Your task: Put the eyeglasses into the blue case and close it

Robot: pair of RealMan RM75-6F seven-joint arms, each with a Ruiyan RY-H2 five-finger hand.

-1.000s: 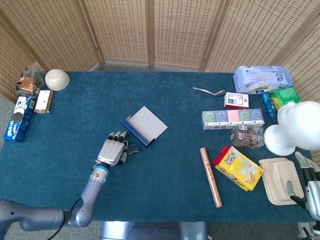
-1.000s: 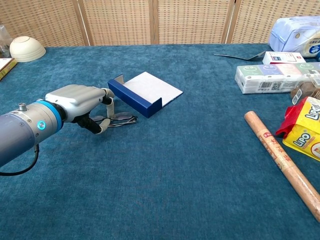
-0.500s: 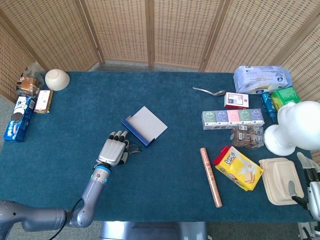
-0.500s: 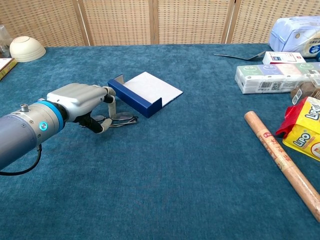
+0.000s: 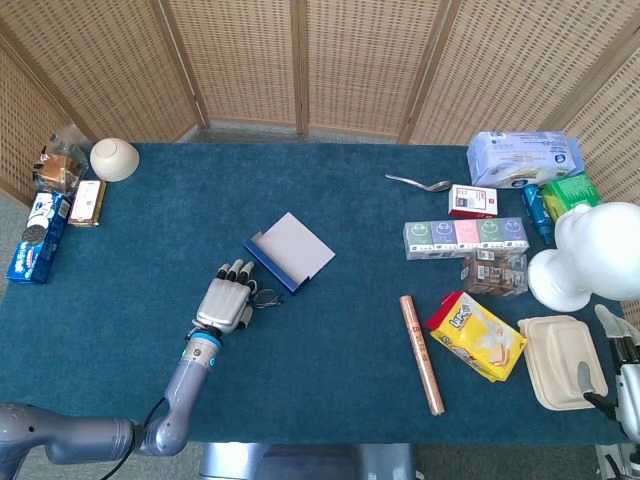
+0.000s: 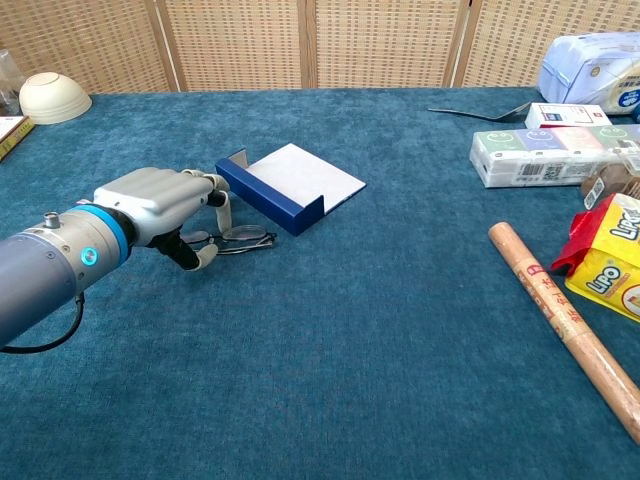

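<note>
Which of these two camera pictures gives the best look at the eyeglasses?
The chest view: the eyeglasses lie side-on by the left robot hand, frame visible. The head view shows only a small dark bit beside the robot hand.

occlusions and cut-offs

i see the left hand point(image 6: 160, 200) covering part of the eyeglasses point(image 6: 238, 237); whether its fingers grip them i cannot tell. the right hand point(image 5: 625, 385) is cropped at the head view's right edge, its finger pose unreadable. package labels are too small to read.
</note>
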